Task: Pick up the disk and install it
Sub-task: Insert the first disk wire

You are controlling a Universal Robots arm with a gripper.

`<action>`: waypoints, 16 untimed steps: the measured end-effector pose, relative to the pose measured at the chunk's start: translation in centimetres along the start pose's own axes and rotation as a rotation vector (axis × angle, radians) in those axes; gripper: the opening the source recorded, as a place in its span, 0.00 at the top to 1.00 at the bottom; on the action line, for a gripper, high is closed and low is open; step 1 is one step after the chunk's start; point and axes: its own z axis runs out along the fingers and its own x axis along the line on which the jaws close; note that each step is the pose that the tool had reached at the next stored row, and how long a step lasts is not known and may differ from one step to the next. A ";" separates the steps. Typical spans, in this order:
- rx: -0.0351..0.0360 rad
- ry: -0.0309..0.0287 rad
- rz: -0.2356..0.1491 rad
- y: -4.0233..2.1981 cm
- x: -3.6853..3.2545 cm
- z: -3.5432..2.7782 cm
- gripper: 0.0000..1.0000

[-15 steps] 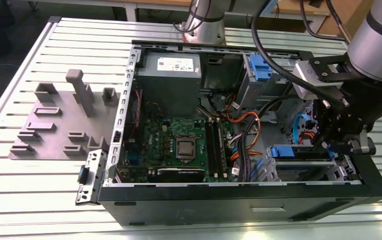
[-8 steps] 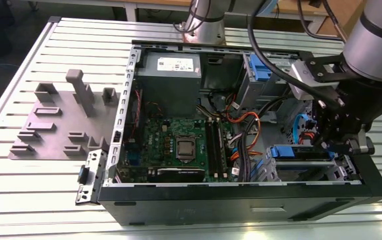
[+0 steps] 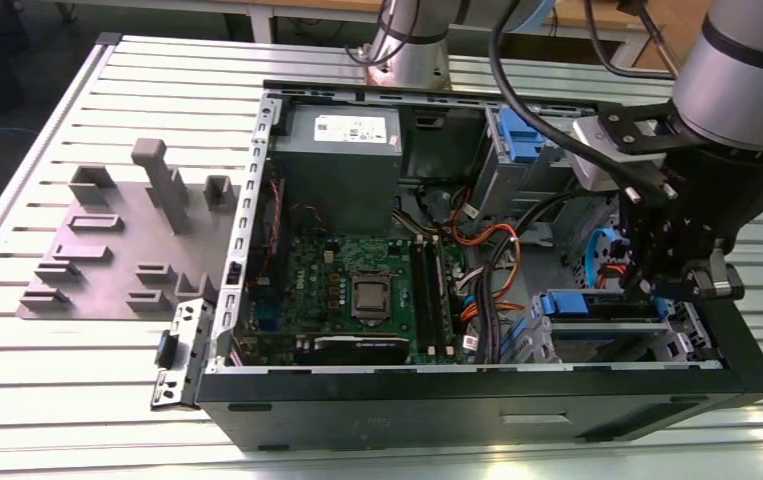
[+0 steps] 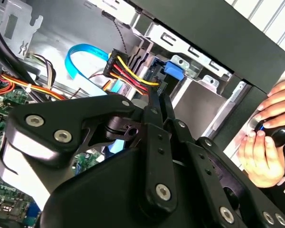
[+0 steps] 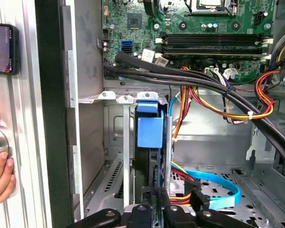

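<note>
The disk [image 5: 149,130] stands edge-on in a drive bay slot of the open computer case [image 3: 488,410], its blue carrier tab toward the motherboard. In the exterior view the disk [image 3: 584,303] sits in the lower bay at the case's right side. My gripper [image 3: 661,290] reaches down into that bay at the disk's outer end. In both wrist views the gripper [image 5: 154,197] [image 4: 157,92] has its fingers drawn close together on the disk's near edge. The blue tab [image 4: 173,71] shows just beyond the fingertips. Most of the disk's body is hidden by the bay rails.
Thick black and coloured cables [image 5: 204,85] cross just above the bay, beside the motherboard [image 3: 354,280]. A grey power supply [image 3: 341,150] and a second blue carrier [image 3: 521,135] sit at the back. A grey fixture plate [image 3: 114,240] lies to the case's left. A person's hand [image 4: 268,137] is beside the case.
</note>
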 end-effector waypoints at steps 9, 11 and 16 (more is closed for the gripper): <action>0.0056 -0.0021 -0.012 0.27 -0.04 0.28 0.84; 0.0060 -0.0024 -0.014 0.30 -0.04 0.33 0.84; 0.0061 -0.0024 -0.014 0.32 -0.05 0.41 0.84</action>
